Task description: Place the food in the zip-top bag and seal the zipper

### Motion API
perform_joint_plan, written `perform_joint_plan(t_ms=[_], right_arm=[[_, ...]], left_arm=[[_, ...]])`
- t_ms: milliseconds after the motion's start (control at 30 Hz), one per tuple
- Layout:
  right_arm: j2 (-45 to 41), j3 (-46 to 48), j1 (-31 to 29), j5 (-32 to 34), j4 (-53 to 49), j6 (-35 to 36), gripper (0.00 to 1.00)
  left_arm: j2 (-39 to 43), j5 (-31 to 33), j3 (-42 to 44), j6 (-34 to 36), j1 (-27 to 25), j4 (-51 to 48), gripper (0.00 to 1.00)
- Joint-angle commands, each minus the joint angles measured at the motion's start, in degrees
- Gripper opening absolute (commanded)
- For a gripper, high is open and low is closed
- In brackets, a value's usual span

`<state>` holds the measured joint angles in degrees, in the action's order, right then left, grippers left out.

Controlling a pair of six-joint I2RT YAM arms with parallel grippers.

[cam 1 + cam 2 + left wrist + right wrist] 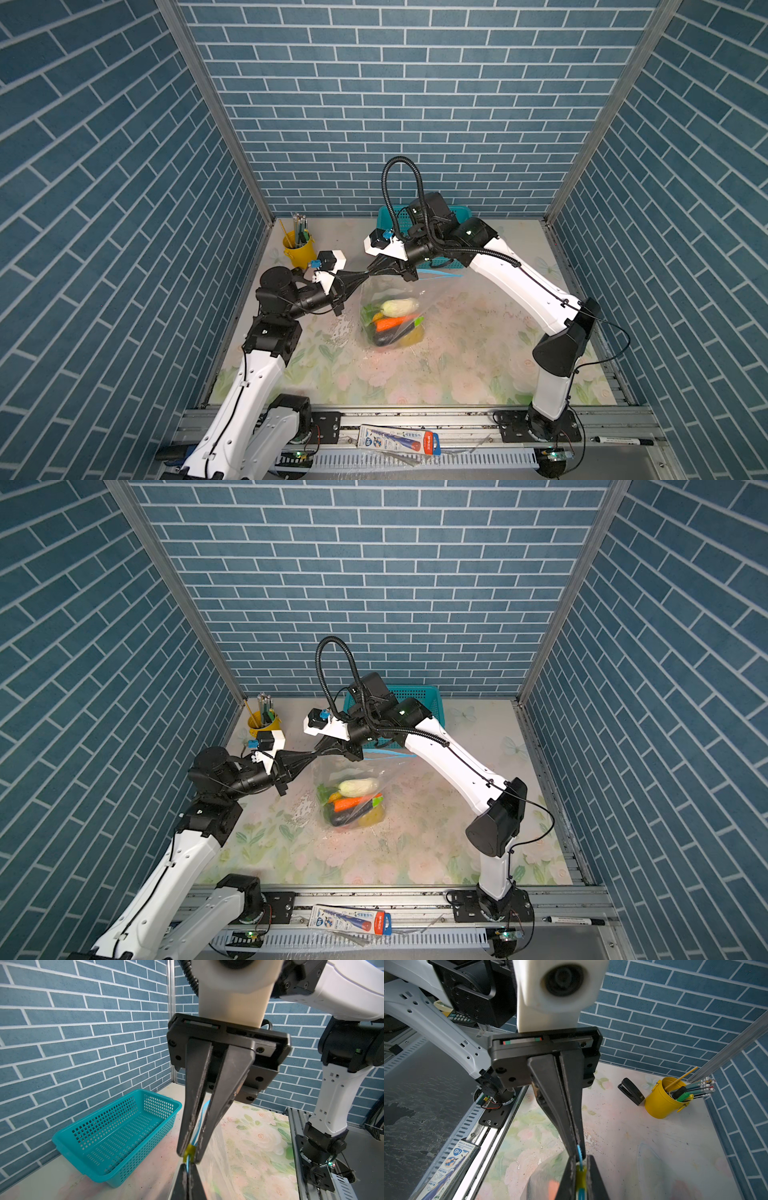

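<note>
Large clear, crinkly plastic zip-top bag (376,293), held up above the centre of the floral tabletop (478,353) with its mouth toward 12 o'clock. The toy food is bunched inside at the 6 o'clock end: white radish (400,306), orange carrot (390,323), dark eggplant (384,337), yellow potato (413,338) and a green leafy piece (367,312). Any further pieces cannot be made out. No food shows loose on the tabletop, and the teal perforated plastic basket (116,1132), at 1 o'clock from the bag, holds nothing. Loading is therefore judged complete.

The narrow light-blue zipper strip (441,274) runs along the mouth. Toward 3 o'clock its two tracks appear parted, so sealing is judged not yet done. The small yellowish slider tab (190,1149) sits at the strip's 9 o'clock end. The right pincer (189,1157) is clenched on this slider tab. The left pincer (578,1154) is clenched on the zipper strip just beside it. In both top views their tips all but touch, at 11 o'clock from the food.

What is judged to remain is drawing the slider toward 3 o'clock along the whole strip, with the left pincer anchoring the end.

Periphery: yellow metal cup (300,249) of pens at 10 o'clock, with a black stapler (631,1091) beside it. A printed pencil box (399,442) lies on the front rail at 6 o'clock and a black marker (623,440) at 4 o'clock.
</note>
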<state>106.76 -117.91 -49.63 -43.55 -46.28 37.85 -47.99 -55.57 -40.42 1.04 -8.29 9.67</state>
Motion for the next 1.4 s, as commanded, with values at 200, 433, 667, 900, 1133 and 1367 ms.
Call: perform_joint_plan(t_ms=[200,433,667,900,1133,1367], right_arm=[[-1.4,-2.0,0.1,3.7,-3.8,1.4,0.03],[-2.2,-1.5,0.8,5.8,-4.2,1.5,0.03],[-4.1,0.5,2.2,7.1,-4.2,1.7,0.03],[-3.4,-0.3,2.1,4.5,-5.1,2.1,0.04],[-2.2,-1.8,2.0,3.5,-6.1,2.2,0.04],[-1.5,-3.1,1.8,3.0,-7.0,2.2,0.04]], left_arm=[[2.6,4.9,0.3,0.0,0.0,2.2,0.00],[3.6,6.4,1.7,1.0,0.0,1.0,0.00],[4.1,7.0,2.1,1.9,0.0,0.2,0.00],[0.9,2.0,-1.0,2.7,0.0,-1.9,0.00],[-0.3,1.0,-1.8,2.7,-0.3,-1.5,0.23],[-1.9,0.9,-2.1,2.4,-1.6,0.3,0.32]])
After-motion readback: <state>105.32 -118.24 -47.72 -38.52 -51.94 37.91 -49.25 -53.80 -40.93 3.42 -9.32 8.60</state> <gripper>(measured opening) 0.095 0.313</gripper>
